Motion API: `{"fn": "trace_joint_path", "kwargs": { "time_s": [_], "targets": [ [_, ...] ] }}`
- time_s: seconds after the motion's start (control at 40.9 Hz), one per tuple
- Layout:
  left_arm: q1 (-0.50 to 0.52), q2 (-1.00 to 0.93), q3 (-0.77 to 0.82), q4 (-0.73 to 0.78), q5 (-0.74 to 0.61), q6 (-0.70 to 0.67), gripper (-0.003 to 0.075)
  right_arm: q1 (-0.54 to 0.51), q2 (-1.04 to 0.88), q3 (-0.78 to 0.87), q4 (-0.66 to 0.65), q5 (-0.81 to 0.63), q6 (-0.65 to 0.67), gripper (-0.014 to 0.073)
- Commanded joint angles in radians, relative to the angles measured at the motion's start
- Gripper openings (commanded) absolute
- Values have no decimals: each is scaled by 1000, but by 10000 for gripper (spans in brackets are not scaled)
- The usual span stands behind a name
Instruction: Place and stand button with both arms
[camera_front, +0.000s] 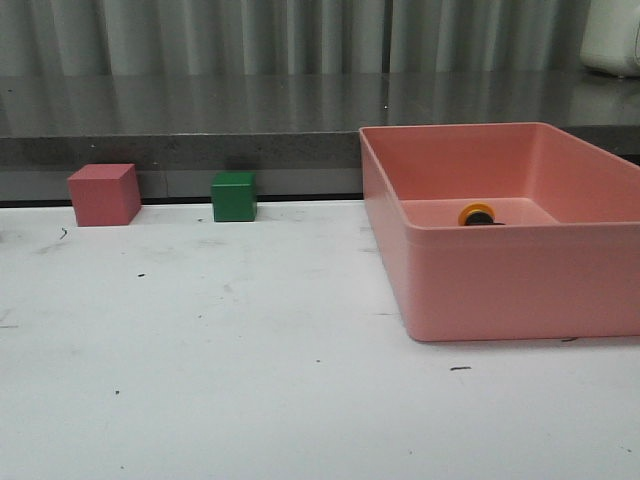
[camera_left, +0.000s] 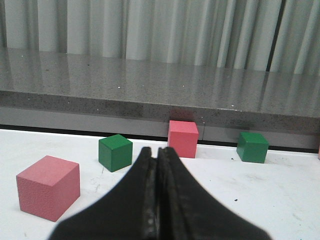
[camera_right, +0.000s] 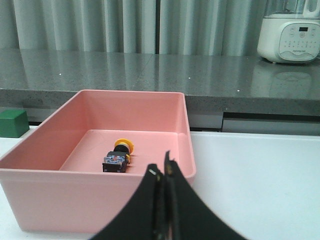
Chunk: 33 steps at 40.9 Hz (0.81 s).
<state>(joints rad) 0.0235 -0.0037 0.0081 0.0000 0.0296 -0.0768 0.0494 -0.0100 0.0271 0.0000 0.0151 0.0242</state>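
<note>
The button (camera_right: 118, 156) lies on its side on the floor of the pink bin (camera_right: 30, 195) near its middle, likely light, rigid and top-heavy, best pinched across its black base, while left gripper (camera_left: 156, 200) and right gripper (camera_right: 164, 205) sit pressed together, empty.

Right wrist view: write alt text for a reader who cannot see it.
A yellow-capped button lies on its side inside a pink bin on a white table. The shut right gripper points toward it in the foreground.

Button (camera_front: 478, 215) inside bin (camera_front: 480, 290), counter (camera_front: 200, 380) right side; two cubes (camera_front: 104, 194) (camera_front: 234, 196) side by side, far left.
</note>
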Motion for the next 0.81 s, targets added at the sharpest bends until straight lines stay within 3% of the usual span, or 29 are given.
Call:
{"fn": "trace_joint_path", "kwargs": {
  "time_s": [0.0, 0.783],
  "targets": [
    [-7, -23, 16, 0, -83, 1, -20, -3, -18, -3, 0, -82, -6, -69],
    [-7, -23, 14, 0, -98, 1, -20, -3, -18, -3, 0, -93, -6, -69]
  ]
}}
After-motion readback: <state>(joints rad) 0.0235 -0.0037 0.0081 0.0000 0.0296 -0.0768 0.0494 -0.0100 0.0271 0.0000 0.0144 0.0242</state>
